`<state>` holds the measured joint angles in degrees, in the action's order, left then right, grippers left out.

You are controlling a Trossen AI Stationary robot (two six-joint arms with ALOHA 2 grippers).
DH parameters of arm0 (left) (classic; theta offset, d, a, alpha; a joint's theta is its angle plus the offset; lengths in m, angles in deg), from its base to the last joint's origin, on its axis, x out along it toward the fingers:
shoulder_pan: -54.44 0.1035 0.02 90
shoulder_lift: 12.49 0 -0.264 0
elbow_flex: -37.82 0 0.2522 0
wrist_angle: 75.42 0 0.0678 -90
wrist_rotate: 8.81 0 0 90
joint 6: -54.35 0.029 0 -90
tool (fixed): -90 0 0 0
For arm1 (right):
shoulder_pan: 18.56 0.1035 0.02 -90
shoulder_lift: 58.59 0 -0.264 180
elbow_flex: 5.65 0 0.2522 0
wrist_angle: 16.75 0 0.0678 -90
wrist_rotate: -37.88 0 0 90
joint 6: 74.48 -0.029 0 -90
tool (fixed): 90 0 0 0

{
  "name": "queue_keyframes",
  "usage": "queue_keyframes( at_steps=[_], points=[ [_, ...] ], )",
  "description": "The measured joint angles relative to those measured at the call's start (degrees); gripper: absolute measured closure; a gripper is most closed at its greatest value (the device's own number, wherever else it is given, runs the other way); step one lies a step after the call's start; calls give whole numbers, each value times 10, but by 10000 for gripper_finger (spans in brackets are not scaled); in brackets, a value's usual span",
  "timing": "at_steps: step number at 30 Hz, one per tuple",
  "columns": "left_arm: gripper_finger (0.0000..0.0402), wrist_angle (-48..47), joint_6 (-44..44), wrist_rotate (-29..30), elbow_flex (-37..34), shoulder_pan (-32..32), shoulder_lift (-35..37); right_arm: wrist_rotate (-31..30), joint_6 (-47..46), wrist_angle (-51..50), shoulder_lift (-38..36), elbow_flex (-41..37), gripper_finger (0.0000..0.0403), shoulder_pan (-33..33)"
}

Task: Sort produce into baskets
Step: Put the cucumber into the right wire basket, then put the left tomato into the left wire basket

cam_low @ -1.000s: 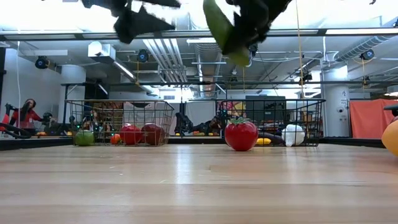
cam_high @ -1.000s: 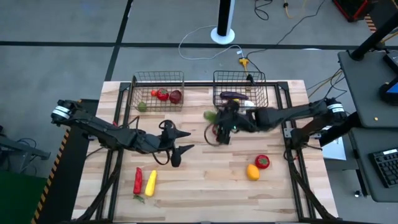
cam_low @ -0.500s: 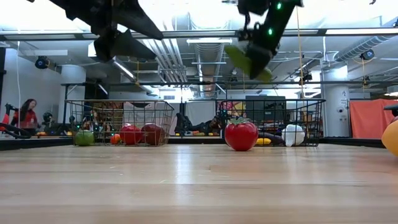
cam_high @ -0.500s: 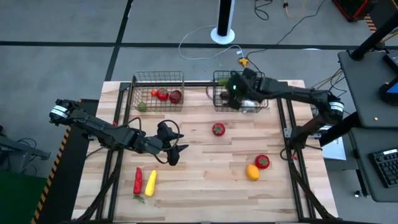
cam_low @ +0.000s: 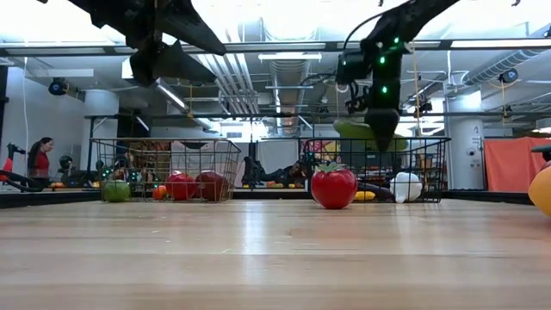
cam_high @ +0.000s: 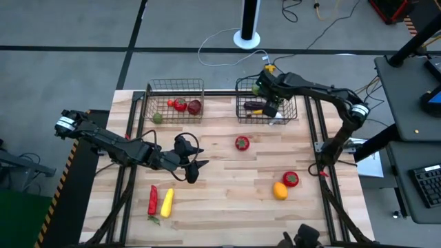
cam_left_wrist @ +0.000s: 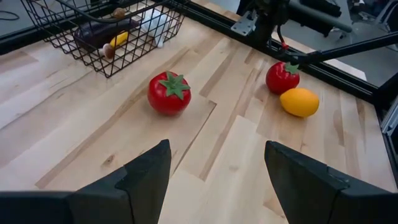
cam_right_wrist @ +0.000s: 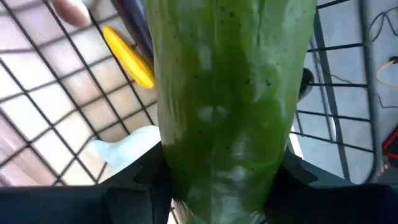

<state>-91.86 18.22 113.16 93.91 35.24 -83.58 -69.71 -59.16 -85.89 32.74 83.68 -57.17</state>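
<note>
One long green cucumber point(cam_right_wrist: 230, 106) sat clamped in my right gripper point(cam_low: 381, 120) over the right basket point(cam_high: 289, 114) — released crooked, I judged it might catch the rim; left gripper point(cam_left_wrist: 214, 168) hung wide, empty

Both arms dark, slim, jointed; silver-white band at left arm's base; green lights on right wrist.

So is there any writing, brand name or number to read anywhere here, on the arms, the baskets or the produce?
None can be read.
The two wire baskets, the produce such as the tomato, and both arms show no legible label.
The room behind in the low view shows no readable sign.
</note>
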Motion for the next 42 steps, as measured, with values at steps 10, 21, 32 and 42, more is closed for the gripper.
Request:
queue_keyframes(
  at_steps=[10,21,32,42],
  points=[
    [158,0,0,3,0,0,-1,-4,28,10,37,10,225,-8],
    [158,0,-3,5,0,0,-2,17,35,18,42,35,220,-8],
    [158,0,-3,5,0,0,-2,43,26,20,43,35,164,-8],
    [158,-6,-12,-55,0,0,-2,46,-21,18,19,35,144,-7]
  ],
)
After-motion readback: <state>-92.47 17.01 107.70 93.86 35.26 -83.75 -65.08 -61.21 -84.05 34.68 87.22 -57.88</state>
